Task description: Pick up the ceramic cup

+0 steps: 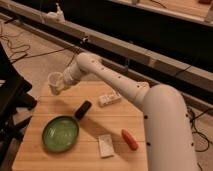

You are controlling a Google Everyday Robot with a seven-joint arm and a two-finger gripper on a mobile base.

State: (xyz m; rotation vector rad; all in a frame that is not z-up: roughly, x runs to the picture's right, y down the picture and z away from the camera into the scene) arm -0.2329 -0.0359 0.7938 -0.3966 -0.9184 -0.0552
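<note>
The ceramic cup is small, plain and white. It hangs in the air just past the far left corner of the wooden table. My gripper is at the end of the white arm, right against the cup's right side, and is shut on it. The cup stands roughly upright and clear of the table top.
On the table are a green round bowl at front left, a black object, a white block, a white packet and an orange-red object. A dark chair stands at the left. Cables lie on the floor.
</note>
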